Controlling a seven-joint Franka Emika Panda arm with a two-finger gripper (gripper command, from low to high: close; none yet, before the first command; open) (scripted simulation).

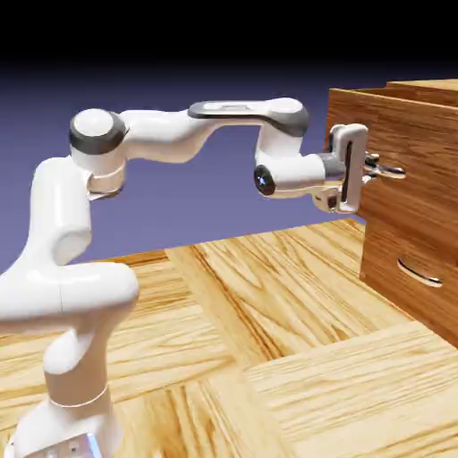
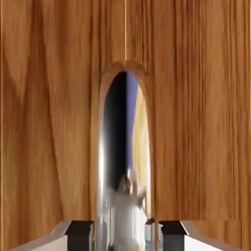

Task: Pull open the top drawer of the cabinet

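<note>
Exterior view: you see the cabinet [image 1: 407, 179] at 3 o'clock, on the wood-plank floor [image 1: 268, 358]. Its top drawer [image 1: 420, 143] stands slightly out from the front below it. The white arm [image 1: 161, 134] reaches level toward it, and the gripper [image 1: 374, 167] meets the silver handle [image 1: 386, 169]. The lower drawer's handle [image 1: 419, 273] lies toward 5 o'clock, untouched. Hand view: the fingers [image 2: 81, 233] are open around the handle [image 2: 122, 162], which rises toward 12 o'clock between them against the glossy drawer front [image 2: 49, 122].
</note>
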